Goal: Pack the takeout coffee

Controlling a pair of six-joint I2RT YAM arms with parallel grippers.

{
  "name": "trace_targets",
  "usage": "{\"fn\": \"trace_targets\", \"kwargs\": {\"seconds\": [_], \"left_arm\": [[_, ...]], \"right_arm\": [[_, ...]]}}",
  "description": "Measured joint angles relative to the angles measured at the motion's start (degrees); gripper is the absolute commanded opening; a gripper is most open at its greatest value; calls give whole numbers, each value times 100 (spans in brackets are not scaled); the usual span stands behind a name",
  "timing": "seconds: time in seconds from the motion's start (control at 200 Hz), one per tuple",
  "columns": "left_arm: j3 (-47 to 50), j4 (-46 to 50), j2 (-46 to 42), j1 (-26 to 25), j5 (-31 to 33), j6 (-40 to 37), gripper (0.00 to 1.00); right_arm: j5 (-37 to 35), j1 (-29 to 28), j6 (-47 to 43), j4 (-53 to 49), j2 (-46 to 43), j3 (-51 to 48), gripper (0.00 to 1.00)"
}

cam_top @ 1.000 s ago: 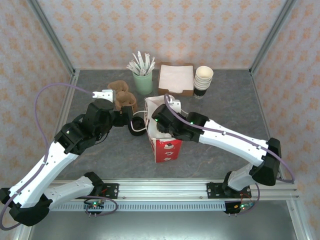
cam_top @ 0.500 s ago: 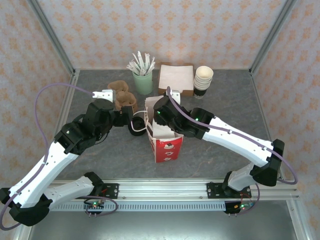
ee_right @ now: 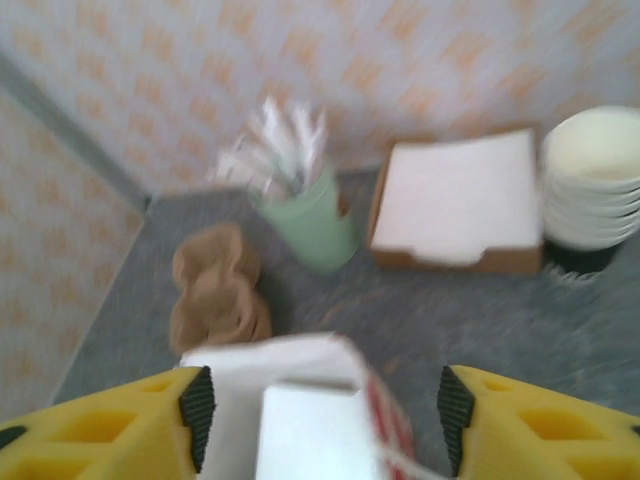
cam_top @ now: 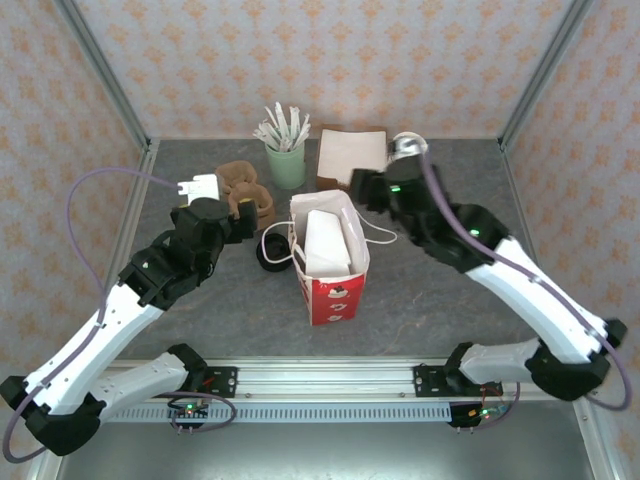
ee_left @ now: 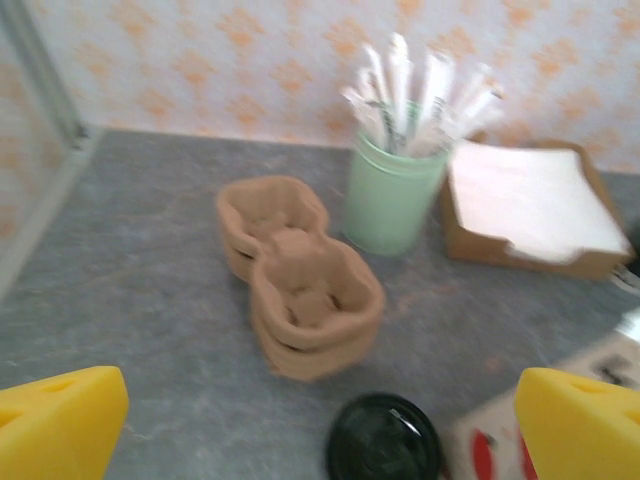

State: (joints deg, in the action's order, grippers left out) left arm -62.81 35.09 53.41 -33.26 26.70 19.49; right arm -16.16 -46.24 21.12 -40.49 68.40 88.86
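Takeout coffee (ee_left: 383, 437): going by the round black lid, it stands upright on the surface (cam_top: 240, 315), just left of the red-and-white bag (cam_top: 332, 290), not in it. Cup body under the lid can't be made out, so that ID is a judgement. Bag is open at top w/ smth white inside.

Left pincer (ee_left: 320, 430): fingers wide apart, nothing btwn them. From above it hovers just back-left of the lid. In its wrist view the lid sits low in frame, a bit right of the midline btwn the two yellow tips. Right pincer (ee_right: 325, 410): also apart, empty, up near the cup stack (cam_top: 407, 155) at back right, w/ the bag btwn it & the coffee.

So left arm is clearly nearer. Cup axis is vertical & the lid round, so no preferred grip angle. What matters is the bag wall just beside the lid on the right, which leaves little room for that finger. Prob. needs to come down & a bit right to centre before closing. Pulp carriers (ee_left: 300, 290) sit behind, apart from the lid.
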Motion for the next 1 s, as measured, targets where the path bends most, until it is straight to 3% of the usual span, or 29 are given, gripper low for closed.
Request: {"fn": "trace_targets", "kwargs": {"seconds": [0.245,0.465,0.601,0.696,0.871,0.996], "left_arm": [[1609,-1878,-81,1047,697,-732,100],[3069,-3491,66,2277,542,-962,100],[3521,-4391,538,2859,306,-931,100],[3786,-4979,935,2992,170,-935,100],[4172,-6153,1742,3025,-142,-1023,100],[4256,-6933,2402,3069,-389,-1108,100]], "right_arm": [[-313,2094,-533,479,-1458,-1875,84],[-271,3464,-837,1720,-1480,-4063,96],[-297,3733,-1169,3091,-1320,-5473,99],[-323,3869,-1384,4194,-852,-6137,99],[-396,3954,-1845,6277,466,-6671,99],[-223,3954,-2135,7145,1003,-6723,99]]}}
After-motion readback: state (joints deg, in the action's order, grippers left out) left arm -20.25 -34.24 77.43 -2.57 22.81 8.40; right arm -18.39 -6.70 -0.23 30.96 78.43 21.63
